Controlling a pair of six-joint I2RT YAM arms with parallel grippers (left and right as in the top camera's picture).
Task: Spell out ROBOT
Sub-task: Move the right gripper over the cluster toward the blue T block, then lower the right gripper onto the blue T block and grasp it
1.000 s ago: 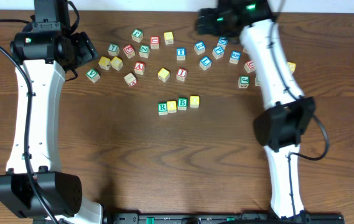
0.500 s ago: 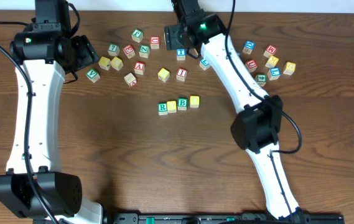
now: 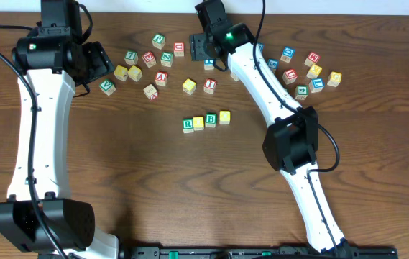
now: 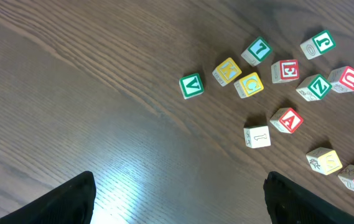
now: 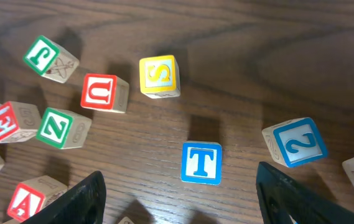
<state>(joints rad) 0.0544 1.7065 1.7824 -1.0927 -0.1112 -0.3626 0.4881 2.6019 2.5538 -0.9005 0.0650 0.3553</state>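
Seen from overhead, the red A cube (image 3: 161,78) sits among loose cubes at the far side of the worktop (image 3: 118,187). Nearer the robot than the red A cube and to its right, four cubes stand in a touching row. From left to right they are the green R cube (image 3: 187,124), the yellow cube (image 3: 198,123), the green B cube (image 3: 210,119) and the second yellow cube (image 3: 224,116). The blue T cube (image 3: 209,65) lies right of the red A cube and slightly farther back, well apart from the row. It is partly hidden beneath the right hand (image 3: 204,52), which hangs over it. The left hand (image 3: 102,61) hovers left of the red A cube.

In the left wrist view, the left hand (image 4: 180,199) is spread wide, with only bare worktop between its fingers. The red A cube (image 4: 287,119) lies beyond the picture-right finger, and a green V cube (image 4: 191,85) sits up and left of it.

In the right wrist view, the right hand (image 5: 180,196) is spread wide and grips nothing. The red A cube (image 5: 26,200) shows in the lower left corner. Right of it and a little higher, the blue T cube (image 5: 201,163) lies flat just ahead of the gap between the fingers, touching neither. A yellow S cube (image 5: 159,76) sits higher in the picture.
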